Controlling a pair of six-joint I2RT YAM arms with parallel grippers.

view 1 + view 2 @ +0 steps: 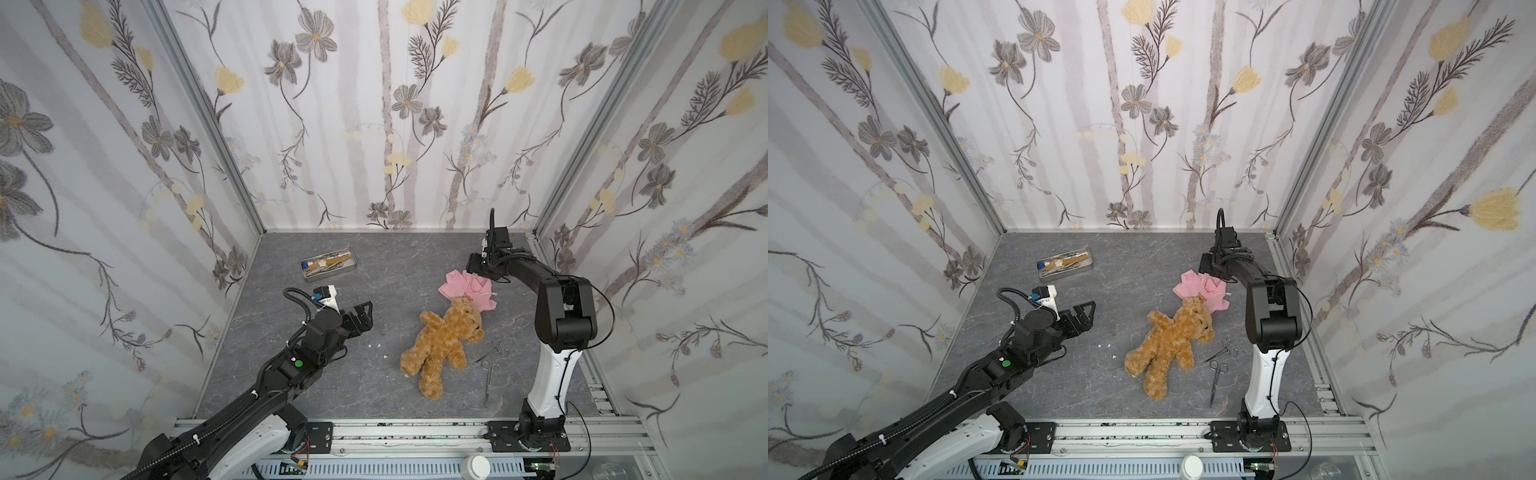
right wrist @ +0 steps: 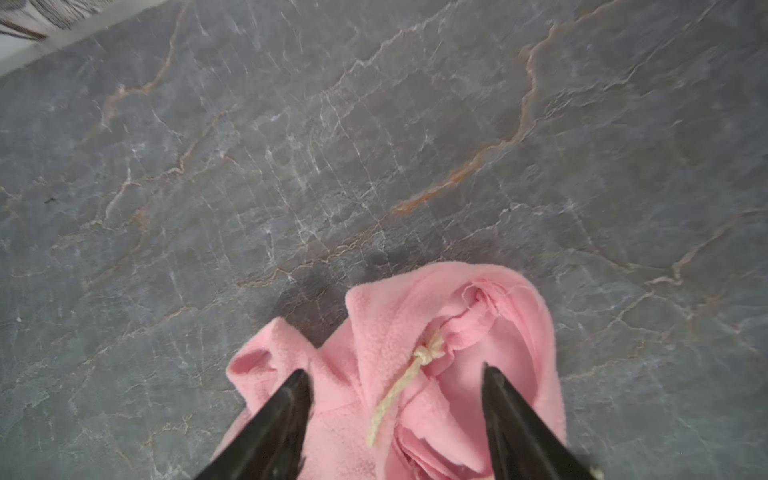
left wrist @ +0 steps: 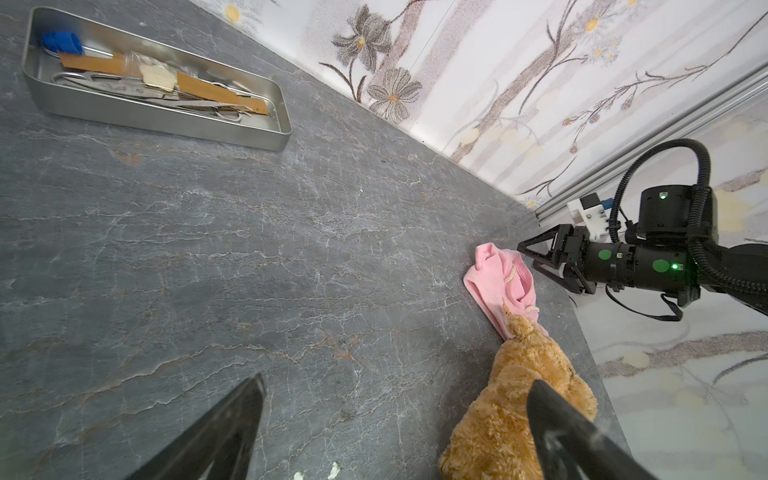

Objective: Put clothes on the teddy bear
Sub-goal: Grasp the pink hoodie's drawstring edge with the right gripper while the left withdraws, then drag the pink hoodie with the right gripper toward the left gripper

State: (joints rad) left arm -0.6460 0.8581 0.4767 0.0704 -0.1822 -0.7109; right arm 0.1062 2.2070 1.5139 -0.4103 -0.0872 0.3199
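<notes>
Pink shirt (image 2: 415, 324) lies under the right gripper (image 2: 395, 370), jaws parted; the left gripper (image 3: 397, 381) gapes wide above bare table (image 3: 291, 249) beside the teddy bear (image 1: 440, 340). The bear sprawls mid-table, head touching the shirt; well apart, a metal tray (image 3: 158, 118) holds scissors, brown strips and a blue piece.

1. Left arm (image 1: 320, 332): black links, 1 green dot (image 1: 298, 364), white camera mount (image 1: 330, 300) at 12 o'clock of wrist.
2. Right arm (image 1: 565, 316): black elbow, white column, ribbed black hose (image 3: 703, 174).
3. Left gripper (image 3: 397, 380), right gripper (image 2: 393, 369): black, triangular.
</notes>
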